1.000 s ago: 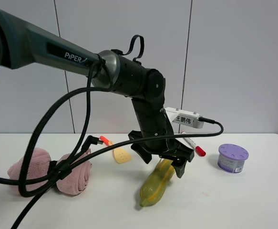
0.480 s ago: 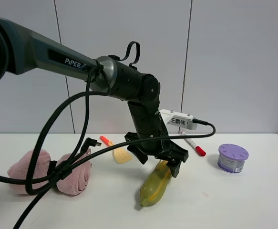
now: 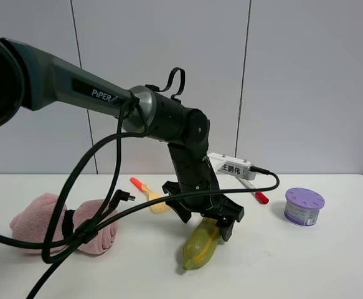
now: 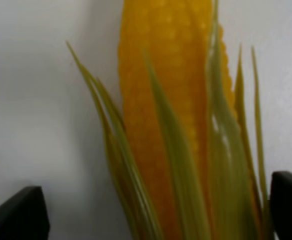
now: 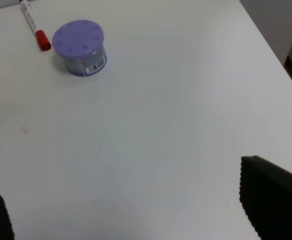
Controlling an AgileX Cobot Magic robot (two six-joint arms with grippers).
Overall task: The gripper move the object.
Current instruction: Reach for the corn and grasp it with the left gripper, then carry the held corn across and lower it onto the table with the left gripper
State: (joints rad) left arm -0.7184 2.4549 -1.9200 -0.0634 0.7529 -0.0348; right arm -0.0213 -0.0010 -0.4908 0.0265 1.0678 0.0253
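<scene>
our left gripper (image 3: 207, 219) has come down over the last second. its jaws now stand apart, one on each side of the back end of the corn (image 3: 200, 246), and have not closed on it. the corn has not moved: it lies on the table (image 3: 318, 268) near the front edge, about midway between the left and right edges. we judge that closing and lifting come next.

our right gripper (image 5: 135, 212) hangs spread and empty over bare table by the right edge.

the pink towel (image 3: 50, 221) sits toward the left edge, the spatula (image 3: 151, 198) and marker (image 3: 259, 197) toward the back edge, and the purple tin (image 3: 304, 206) toward the right edge. all lie apart from the corn. only the black cables (image 3: 106, 215) hanging from the arm in front of the towel might drag it.
</scene>
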